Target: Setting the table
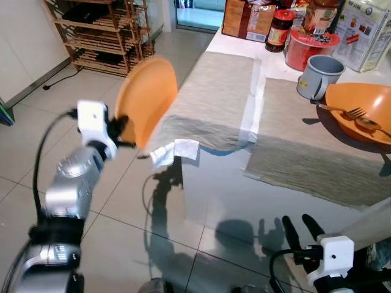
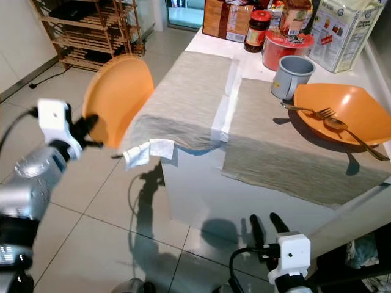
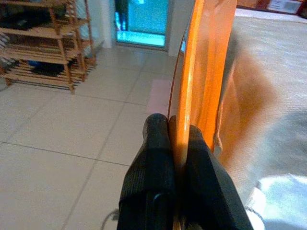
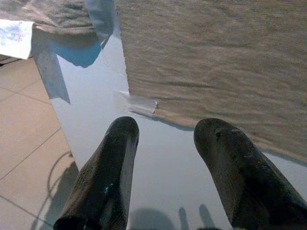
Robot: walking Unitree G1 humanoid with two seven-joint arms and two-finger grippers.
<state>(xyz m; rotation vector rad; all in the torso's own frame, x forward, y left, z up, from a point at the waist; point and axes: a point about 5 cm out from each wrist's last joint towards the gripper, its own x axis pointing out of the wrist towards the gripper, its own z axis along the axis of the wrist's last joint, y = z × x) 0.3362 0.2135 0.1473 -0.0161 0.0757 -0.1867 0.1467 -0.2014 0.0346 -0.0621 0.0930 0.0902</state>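
While left gripper [image 3: 178, 143] jaws clamp orange plate [image 1: 146, 101], right gripper [image 4: 165, 167] agape; fork [image 2: 311, 111] in orange bowl [image 2: 357, 104].

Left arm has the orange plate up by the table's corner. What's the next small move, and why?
Probably carry the orange plate rightward over the bare left placemat and tip it flat. The left gripper pinches its rim, holding it on edge over the floor, while the right placemat already bears an orange bowl.

Orange plate [image 1: 146, 99] on edge beside table corner, orange bowl [image 1: 360, 110] on placemat
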